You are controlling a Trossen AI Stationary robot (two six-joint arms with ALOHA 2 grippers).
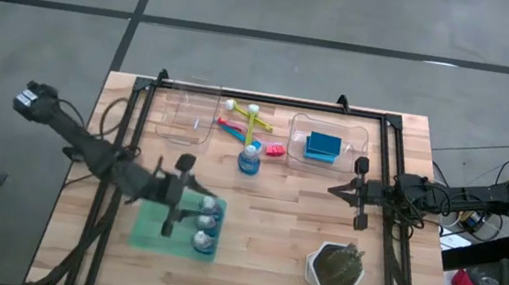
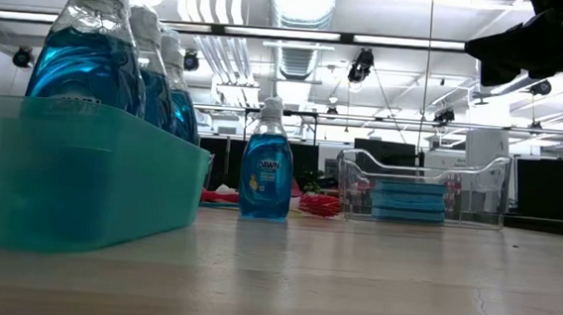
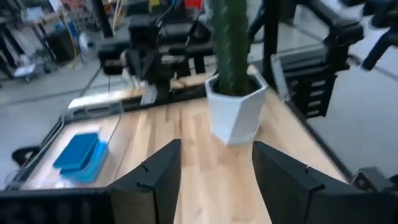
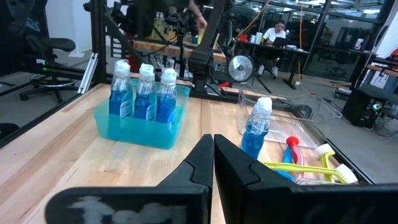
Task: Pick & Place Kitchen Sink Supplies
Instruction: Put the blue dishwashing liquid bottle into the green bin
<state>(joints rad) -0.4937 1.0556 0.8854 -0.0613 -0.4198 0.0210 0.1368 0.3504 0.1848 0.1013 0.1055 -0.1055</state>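
Note:
Three clear bottles of blue liquid (image 1: 206, 223) stand in a teal bin (image 1: 158, 232) at the near left, also seen in the right wrist view (image 4: 143, 93). A fourth bottle (image 1: 250, 159) stands alone on the table's middle. Blue sponges (image 1: 322, 148) lie in a clear bin (image 1: 361, 138) at the far right. Yellow-green, blue and pink brushes (image 1: 245, 123) lie at the far middle. My left gripper (image 3: 216, 152) hangs open and empty above the teal bin, by the bottles. My right gripper (image 4: 213, 140) is shut and empty at the right, pointing toward the lone bottle.
A white hexagonal pot with a dark plant (image 1: 337, 268) stands at the near right. A second clear bin (image 1: 187, 117) sits at the far left. Black frame rails (image 1: 271, 98) run along the table's far and side edges. Bare wood lies between the teal bin and the pot.

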